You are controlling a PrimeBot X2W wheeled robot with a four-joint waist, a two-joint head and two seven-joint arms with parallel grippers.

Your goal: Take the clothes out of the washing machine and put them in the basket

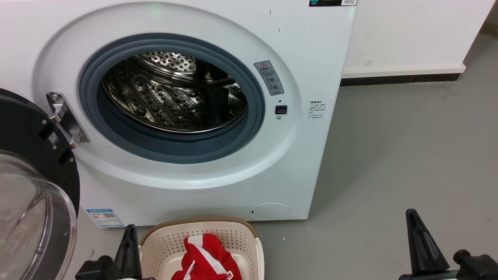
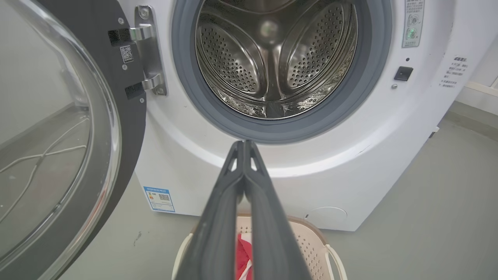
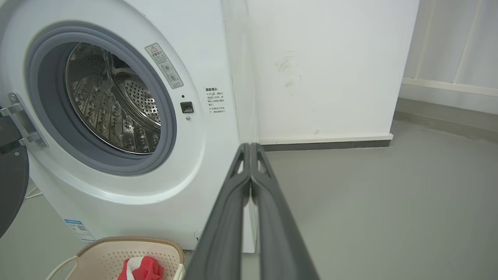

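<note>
A smooth grey floor [image 1: 389, 175] runs under everything and meets a white wall [image 3: 330, 77] with a pale skirting board [image 3: 327, 139], ahead and to the right of the right gripper [image 3: 251, 147]. That gripper hangs over bare floor, its two dark fingers pressed together at the tips with nothing between them. The left gripper [image 2: 245, 144] is likewise closed tip to tip and holds nothing.

Straight ahead of the left gripper stands the white washing machine [image 1: 218, 186], its grey-rimmed porthole showing the perforated steel drum [image 1: 175, 97]. The door [image 2: 58, 155], black-framed with bulging glass, stands swung wide to that gripper's left. Just below and beyond its fingers, on the floor close before the machine's foot, sits the basket [image 1: 202, 222], cream with a brown rim. The clothes [image 1: 208, 256], red with white stripes, lie bunched inside it.

The head view's bottom edge cuts off the basket's near end and part of the garment. In the left wrist view the fingers cover most of both. The door runs off the left edge. The stickers [image 1: 269, 77] on the machine are too small to read.
</note>
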